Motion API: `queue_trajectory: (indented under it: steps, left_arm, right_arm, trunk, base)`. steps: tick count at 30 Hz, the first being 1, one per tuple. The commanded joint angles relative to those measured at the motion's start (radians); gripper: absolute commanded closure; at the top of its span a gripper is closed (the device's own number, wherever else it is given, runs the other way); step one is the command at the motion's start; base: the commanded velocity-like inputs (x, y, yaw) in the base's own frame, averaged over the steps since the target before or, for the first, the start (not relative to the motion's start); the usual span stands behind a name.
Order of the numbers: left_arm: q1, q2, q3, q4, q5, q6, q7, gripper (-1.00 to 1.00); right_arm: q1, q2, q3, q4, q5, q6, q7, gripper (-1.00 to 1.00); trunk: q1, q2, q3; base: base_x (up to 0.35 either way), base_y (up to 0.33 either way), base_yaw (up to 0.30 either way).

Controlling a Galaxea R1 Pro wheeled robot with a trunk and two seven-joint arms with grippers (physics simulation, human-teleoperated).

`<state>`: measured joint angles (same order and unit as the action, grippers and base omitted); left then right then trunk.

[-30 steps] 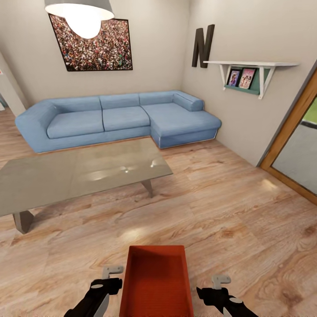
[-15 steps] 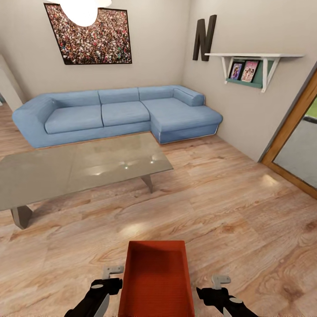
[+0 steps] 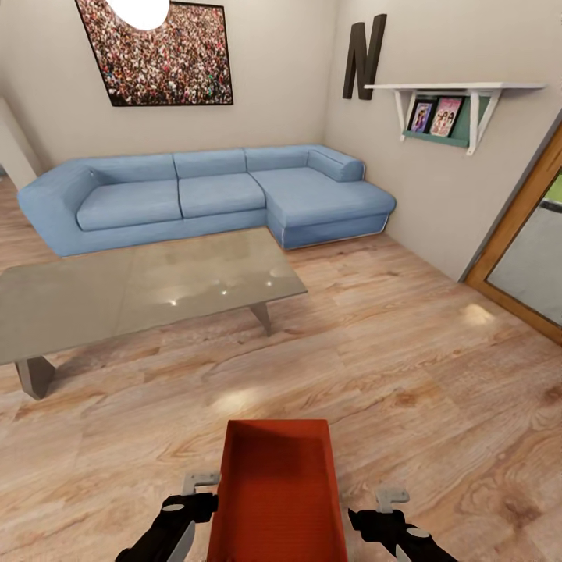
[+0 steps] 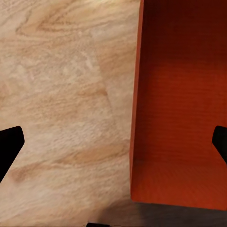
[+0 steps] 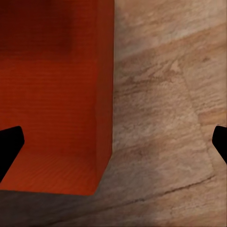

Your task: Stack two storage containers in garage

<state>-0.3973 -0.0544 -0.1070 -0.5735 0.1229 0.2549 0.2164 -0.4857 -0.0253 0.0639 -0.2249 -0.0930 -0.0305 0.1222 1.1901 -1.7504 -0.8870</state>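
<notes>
The storage container, a red-orange open-top bin, is sitting between the two grippers, low in the head view, over the light wood-plank flooring of the living room. The left gripper is standing just beside the container's left wall; in the left wrist view its dark fingertips are spread wide, one over bare flooring and the other over the container's interior, so the wall is lying between released jaws. The right gripper is standing just beside the container's right wall; in the right wrist view its fingertips are likewise spread wide, straddling the container wall without clamping it. Whether either finger is touching the wall cannot be told. Well ahead of both grippers a glass coffee table is standing, and beyond it a blue corner sofa is lining the beige wall
</notes>
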Motion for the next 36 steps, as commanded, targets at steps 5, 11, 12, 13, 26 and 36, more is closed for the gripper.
queue_trajectory:
  steps: [5, 11, 12, 13, 26, 36]
  left_arm:
    - [0.000, 0.000, -0.007, -0.002, 0.012, 0.003, 0.010, -1.00]
    - [0.000, -0.001, -0.007, -0.002, 0.012, 0.003, 0.009, -1.00]
    - [0.000, -0.001, -0.007, -0.002, 0.012, 0.003, 0.009, -1.00]
    - [0.000, -0.002, -0.007, -0.002, 0.011, 0.003, 0.009, -1.00]
    - [0.000, -0.002, -0.007, -0.002, 0.012, -0.001, 0.009, -1.00]
    - [0.000, 0.001, -0.008, -0.003, 0.013, 0.002, 0.009, -1.00]
  right_arm:
    - [-0.001, -0.001, 0.007, 0.001, -0.010, -0.003, 0.002, -1.00]
    - [-0.001, -0.001, 0.007, 0.001, -0.010, -0.003, 0.002, -1.00]
    - [-0.001, -0.001, 0.007, 0.001, -0.011, -0.003, 0.002, -1.00]
    - [-0.001, -0.001, 0.007, 0.001, -0.011, -0.003, 0.002, -1.00]
    - [-0.001, -0.001, 0.007, 0.001, -0.010, -0.004, 0.002, -1.00]
    - [-0.001, -0.001, 0.013, 0.000, 0.003, -0.005, 0.002, -1.00]
  trunk:
    - [0.019, -0.036, -0.016]
    - [0.042, -0.078, -0.035]
    - [0.046, -0.085, -0.038]
    - [0.050, -0.092, -0.042]
    - [0.099, -0.183, -0.082]
    - [0.138, -0.253, -0.114]
  base:
    - [-0.132, 0.000, 0.000]
    - [-0.028, 0.000, 0.000]
    - [-0.215, 0.000, 0.000]
    - [-0.240, 0.000, 0.000]
    - [-0.055, 0.000, 0.000]
    - [0.000, 0.000, 0.000]
